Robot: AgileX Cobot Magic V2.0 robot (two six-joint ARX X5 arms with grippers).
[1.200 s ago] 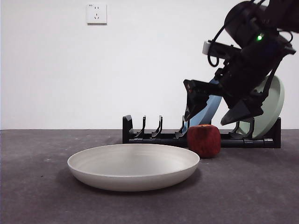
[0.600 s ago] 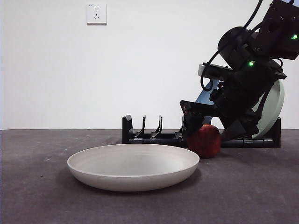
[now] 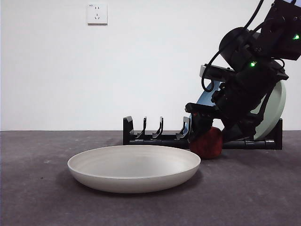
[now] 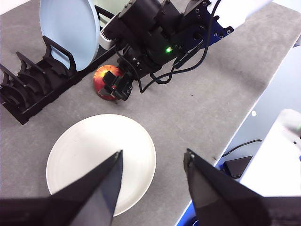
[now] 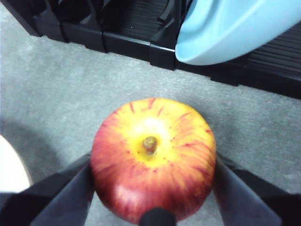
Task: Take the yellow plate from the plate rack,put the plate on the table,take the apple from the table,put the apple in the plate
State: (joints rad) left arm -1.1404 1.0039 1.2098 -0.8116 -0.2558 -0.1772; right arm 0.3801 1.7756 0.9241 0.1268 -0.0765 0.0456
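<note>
the right gripper (image 3: 207, 134) has its jaws down around the apple (image 5: 153, 155), one on each side. in the right wrist view the two dark fingers press against the fruit's flanks with no gap showing, so the claw looks clamped on it, though the apple appears to rest on the table (image 3: 42, 197) as yet. the stem points straight up between the jaws, so the grip runs across the apple's widest part.

the apple sits on the right of the scene, just in front of the rack (image 3: 155, 136), near the foot of the blue plate (image 4: 68, 28) that stands in a slot. the yellow plate (image 3: 134, 167) is already out of the rack, lying flat on the table to the left of the apple and nearer the front camera. its rim and the apple are close together but apart.

that is the relation the next move hangs on: the plate lies to the left and nearer, so the carry is likely a short lift, a sweep leftward and forward over the raised rim, then a lowering into the dish.

the left gripper (image 4: 153, 188) hangs high over the plate's near side, jaws apart and holding nothing, well away from the apple. the right arm is plainly the nearer one.
</note>
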